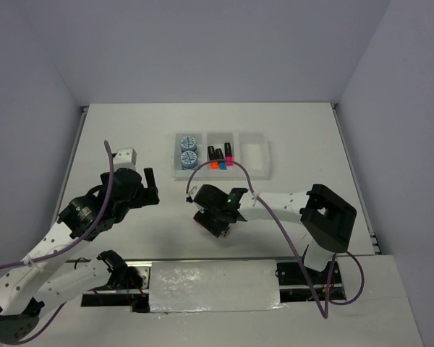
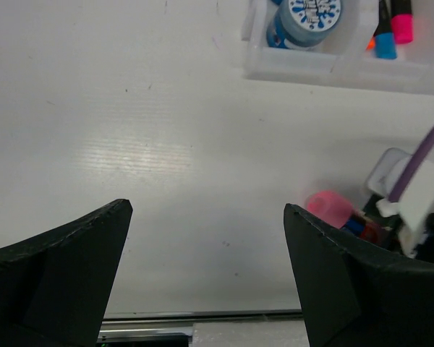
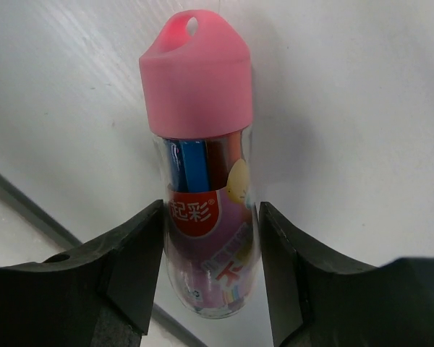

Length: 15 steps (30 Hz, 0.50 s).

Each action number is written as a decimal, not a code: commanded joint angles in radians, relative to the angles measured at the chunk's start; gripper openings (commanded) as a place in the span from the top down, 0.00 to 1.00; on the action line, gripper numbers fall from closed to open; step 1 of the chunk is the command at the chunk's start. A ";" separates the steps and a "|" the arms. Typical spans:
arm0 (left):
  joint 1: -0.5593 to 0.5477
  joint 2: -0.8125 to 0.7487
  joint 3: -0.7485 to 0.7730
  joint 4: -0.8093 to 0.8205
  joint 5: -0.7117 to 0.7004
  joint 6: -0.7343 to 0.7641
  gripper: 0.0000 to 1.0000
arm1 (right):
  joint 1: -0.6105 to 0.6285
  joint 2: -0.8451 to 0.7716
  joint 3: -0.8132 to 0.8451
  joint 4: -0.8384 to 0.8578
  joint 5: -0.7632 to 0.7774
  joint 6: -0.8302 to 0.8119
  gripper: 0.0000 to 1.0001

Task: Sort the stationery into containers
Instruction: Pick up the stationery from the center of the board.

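The right gripper (image 3: 210, 211) clasps the clear plastic tube with a pink domed cap (image 3: 205, 166). Its two black fingers (image 3: 134, 260) press against the tube's sides in the lower middle of the right wrist view, below the cap and across the printed label. The tube lies flat on the white table (image 1: 130, 137), low in the centre of the overhead view. It is well apart from the white translucent three-compartment tray (image 1: 253, 174) at upper centre. In that tray the two blue-white patterned discs (image 1: 188, 149) sit in the left compartment and the three short black markers (image 1: 220, 157) in the middle one. The left gripper (image 2: 206, 210) hangs with jaws wide apart, grasping nothing.

The tube looks light and stiff, but it is smooth, round and glossy. It would likely roll on the table, or slip or swing in a loose pinch. The labelled body seems the sound place to hold. The cap tapers and might pull off, so it is a poor one. The thin clear wall may flex under a hard squeeze, and the coloured pens inside could shift when it is tilted.
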 commanded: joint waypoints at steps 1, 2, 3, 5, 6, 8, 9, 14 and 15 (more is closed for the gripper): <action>0.004 -0.006 -0.014 0.053 -0.008 0.059 0.01 | -0.007 -0.122 0.017 0.031 -0.010 0.026 1.00; 0.004 -0.003 -0.008 0.042 -0.020 0.047 0.01 | -0.012 -0.148 0.022 0.027 -0.004 0.032 1.00; 0.004 -0.005 -0.005 0.019 -0.035 0.036 0.01 | -0.015 -0.176 0.031 0.022 0.005 0.042 1.00; 0.005 -0.019 -0.009 0.015 -0.057 0.022 0.01 | -0.029 -0.286 0.037 0.015 0.039 0.062 1.00; 0.004 -0.041 -0.012 0.022 -0.051 0.022 0.01 | -0.061 -0.322 0.042 0.010 0.050 0.082 1.00; 0.005 -0.083 -0.028 0.036 -0.043 0.022 0.01 | -0.122 -0.424 0.056 -0.018 0.093 0.116 1.00; 0.005 -0.095 -0.034 0.038 -0.045 0.021 0.01 | -0.221 -0.472 0.068 -0.042 0.107 0.166 1.00; 0.007 -0.123 -0.040 0.030 -0.072 -0.002 0.01 | -0.493 -0.480 0.135 -0.094 0.186 0.181 1.00; 0.007 -0.121 -0.038 0.028 -0.071 -0.002 0.01 | -0.518 -0.457 0.190 -0.116 0.203 0.158 1.00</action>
